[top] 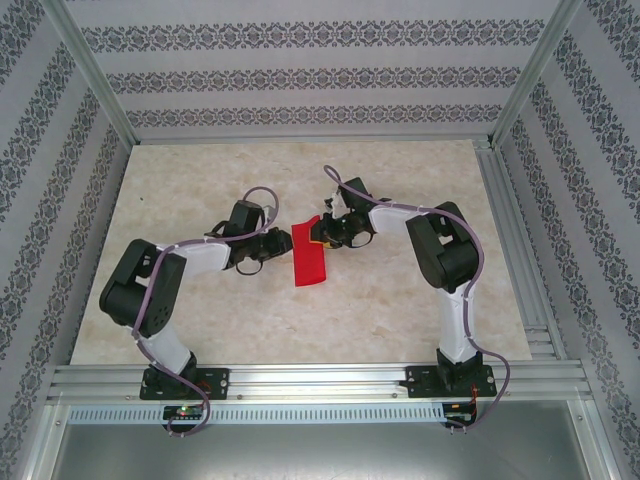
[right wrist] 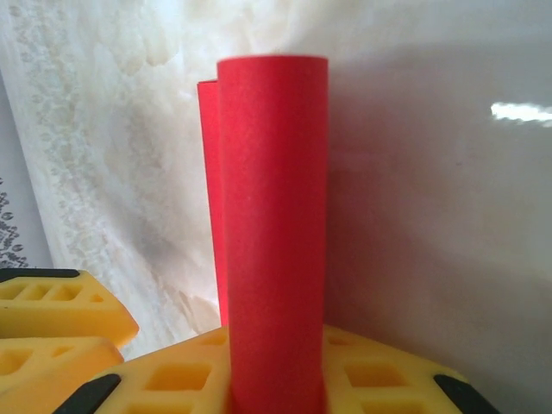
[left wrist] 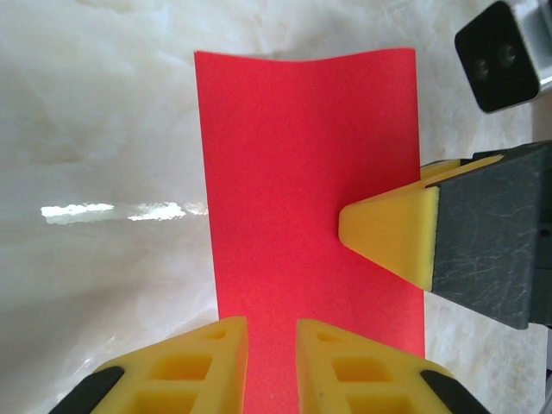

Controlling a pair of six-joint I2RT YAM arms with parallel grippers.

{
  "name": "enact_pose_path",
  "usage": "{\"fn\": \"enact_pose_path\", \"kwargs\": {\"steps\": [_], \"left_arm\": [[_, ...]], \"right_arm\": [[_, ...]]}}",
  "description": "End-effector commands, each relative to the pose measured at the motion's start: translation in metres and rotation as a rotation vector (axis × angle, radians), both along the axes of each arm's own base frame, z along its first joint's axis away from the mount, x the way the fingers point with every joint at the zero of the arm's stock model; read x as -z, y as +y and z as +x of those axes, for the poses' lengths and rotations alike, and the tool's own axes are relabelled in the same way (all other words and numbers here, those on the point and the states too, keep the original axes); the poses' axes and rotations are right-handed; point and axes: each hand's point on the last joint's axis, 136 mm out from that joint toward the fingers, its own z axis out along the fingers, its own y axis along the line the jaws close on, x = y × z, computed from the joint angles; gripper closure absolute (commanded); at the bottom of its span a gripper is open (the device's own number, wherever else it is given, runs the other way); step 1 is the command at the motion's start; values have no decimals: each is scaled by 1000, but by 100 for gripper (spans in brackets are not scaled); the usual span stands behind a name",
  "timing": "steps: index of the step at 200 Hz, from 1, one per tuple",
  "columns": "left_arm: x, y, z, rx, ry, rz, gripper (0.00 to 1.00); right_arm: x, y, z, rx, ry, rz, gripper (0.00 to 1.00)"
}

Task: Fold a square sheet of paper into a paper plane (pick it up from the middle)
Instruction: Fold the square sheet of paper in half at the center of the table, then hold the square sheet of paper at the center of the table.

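Pale marble-patterned tabletop (top: 200,180) inside patterned walls carries the paper plane (top: 308,255), at this stage a folded red strip lying at the centre between both arms. The right gripper (right wrist: 276,345) is clamped on its rolled fold. The left gripper (left wrist: 272,332) has its yellow fingers (left wrist: 207,362) nearly together over the strip's left long edge; whether they actually pinch it is unclear.

We see a pale marbled table (top: 200,320), glossy, with light glinting off it; a red folded paper (top: 308,255) sits near its middle, running roughly twelve to six o'clock; whether it lies flat we cannot tell; aluminium rails (top: 320,378) border the six o'clock edge.
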Motion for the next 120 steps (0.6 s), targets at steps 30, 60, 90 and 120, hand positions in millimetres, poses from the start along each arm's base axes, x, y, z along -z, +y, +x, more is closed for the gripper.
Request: {"fn": "enact_pose_path", "kwargs": {"steps": [30, 60, 90, 120], "left_arm": [[-6, -32, 11, 79, -34, -58, 83], [11, -34, 9, 87, 10, -10, 86], [28, -32, 4, 84, 60, 27, 89], [38, -29, 0, 81, 93, 62, 90]], "right_arm": [[13, -6, 3, 3, -1, -35, 74], [14, -9, 4, 13, 5, -48, 73], [3, -7, 5, 14, -3, -35, 68], [-10, -8, 4, 9, -9, -44, 59]]}}
